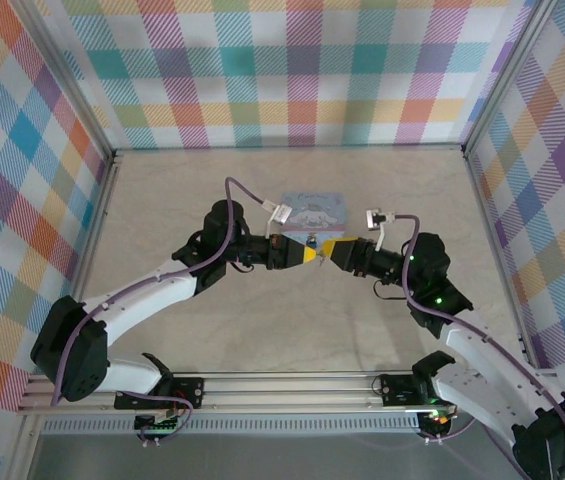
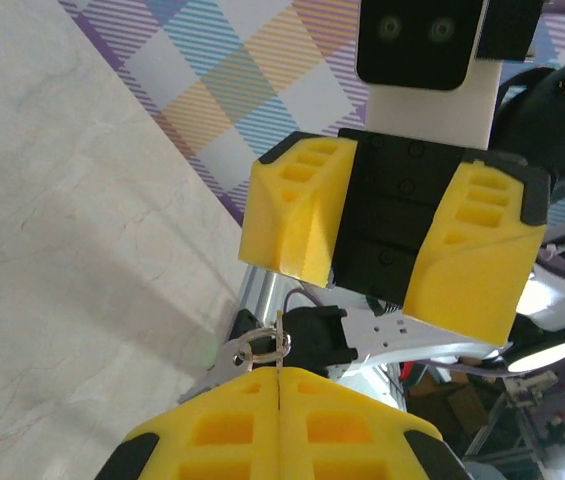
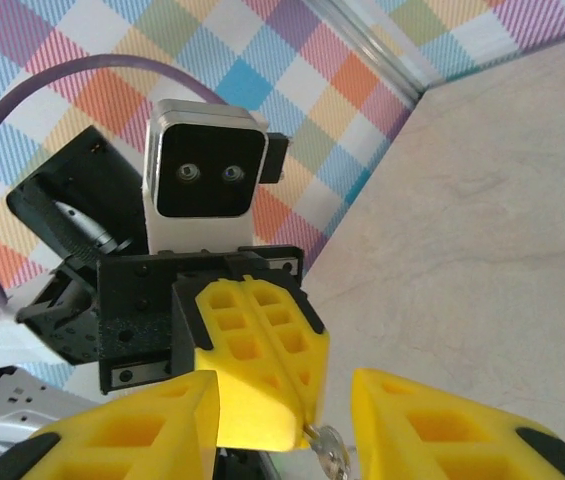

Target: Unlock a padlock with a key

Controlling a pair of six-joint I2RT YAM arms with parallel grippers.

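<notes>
Left gripper (image 2: 279, 385) clenched on key (image 2: 262, 347) (ring pokes out at fingertips), above worktop (image 1: 262, 340). Right gripper (image 1: 335, 252) faces it tip to tip, jaws spread either side. Key's length seemingly points straight at it.

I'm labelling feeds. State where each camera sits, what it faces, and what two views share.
Top external: above and behind the bases, looking down at the table; both arms, left gripper facing right gripper.
Left wrist: on the left arm, facing the right gripper; own shut fingers pinch the key.
Right wrist: on the right arm, facing the left gripper; own open fingers.
Shared: both wrist views show the key.
</notes>
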